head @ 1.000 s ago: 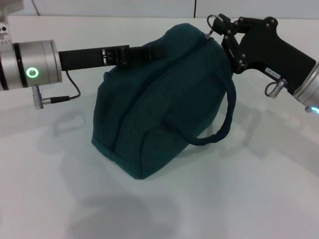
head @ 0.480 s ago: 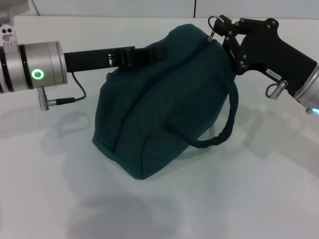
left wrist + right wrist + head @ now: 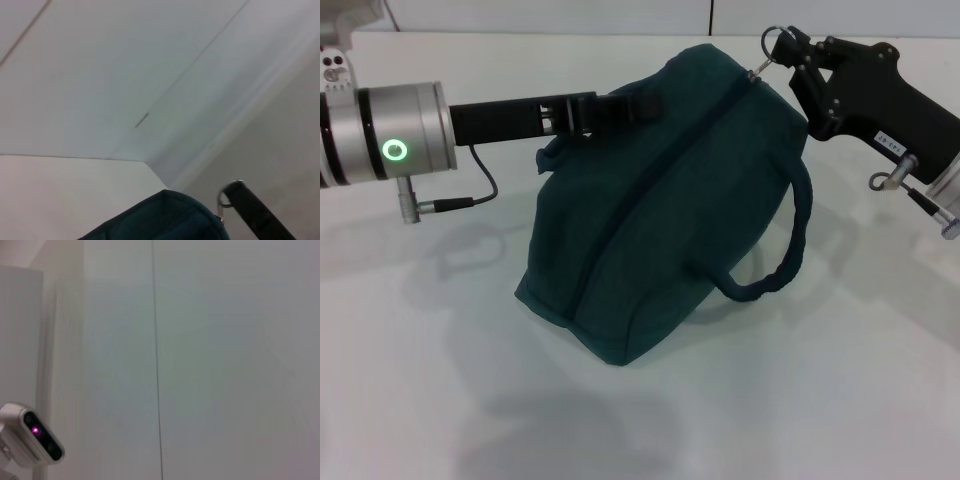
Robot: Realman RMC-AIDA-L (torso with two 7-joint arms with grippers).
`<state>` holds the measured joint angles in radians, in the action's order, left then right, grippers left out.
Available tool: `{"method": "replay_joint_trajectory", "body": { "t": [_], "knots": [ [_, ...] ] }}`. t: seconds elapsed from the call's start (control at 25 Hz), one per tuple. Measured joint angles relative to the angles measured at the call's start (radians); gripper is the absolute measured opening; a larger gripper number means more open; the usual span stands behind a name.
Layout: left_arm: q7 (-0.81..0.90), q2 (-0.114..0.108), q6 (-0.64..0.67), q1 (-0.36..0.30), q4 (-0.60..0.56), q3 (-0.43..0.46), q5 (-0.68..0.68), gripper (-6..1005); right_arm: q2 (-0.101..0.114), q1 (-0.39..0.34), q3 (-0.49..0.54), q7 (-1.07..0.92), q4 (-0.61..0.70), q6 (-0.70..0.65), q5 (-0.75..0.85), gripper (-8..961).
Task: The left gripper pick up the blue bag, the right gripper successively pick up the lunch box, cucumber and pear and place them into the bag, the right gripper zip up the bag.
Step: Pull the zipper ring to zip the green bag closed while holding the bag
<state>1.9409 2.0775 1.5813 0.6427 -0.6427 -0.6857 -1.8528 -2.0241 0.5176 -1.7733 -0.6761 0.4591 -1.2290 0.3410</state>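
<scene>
The blue bag [image 3: 660, 210] stands on the white table [image 3: 840, 400], leaning, with its top seam closed and one loop handle [image 3: 790, 250] hanging down its right side. My left gripper [image 3: 625, 108] reaches in from the left and is shut on the bag's upper left edge. My right gripper [image 3: 788, 55] is at the bag's top right corner, shut on the ring zip pull [image 3: 775, 40]. In the left wrist view the bag's top [image 3: 165, 215], the ring pull [image 3: 223, 200] and a right finger [image 3: 252, 212] show. The lunch box, cucumber and pear are out of view.
A thin black cable [image 3: 470, 195] loops under the left arm's silver wrist [image 3: 390, 140]. The table's far edge meets a pale wall behind the bag. The right wrist view shows only a pale wall and a small white camera unit [image 3: 30, 437].
My right gripper has moved right with the zip pull. The bag has shifted right and leans more. The left gripper has followed slightly to the right.
</scene>
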Motion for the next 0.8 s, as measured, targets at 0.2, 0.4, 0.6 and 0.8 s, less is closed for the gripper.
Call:
{"method": "replay_joint_trajectory", "body": {
  "t": [0.2,0.4,0.6,0.8],
  "knots": [
    [-0.028,0.003,0.027,0.000,0.001,0.000,0.001,55,-0.001,0.004,0.000,-0.106,-0.012,0.001,-0.002,16],
    [-0.061,0.003,0.060,0.000,0.008,0.000,-0.001,55,0.002,0.006,0.000,-0.208,-0.020,0.001,-0.011,17],
    [-0.086,0.002,0.092,-0.001,0.009,-0.009,0.000,54,0.004,0.007,0.000,-0.274,-0.023,0.015,-0.013,17],
    [-0.101,0.002,0.134,-0.002,0.009,-0.013,0.009,54,0.004,0.015,0.000,-0.305,-0.036,0.052,-0.014,17]
  ]
}}
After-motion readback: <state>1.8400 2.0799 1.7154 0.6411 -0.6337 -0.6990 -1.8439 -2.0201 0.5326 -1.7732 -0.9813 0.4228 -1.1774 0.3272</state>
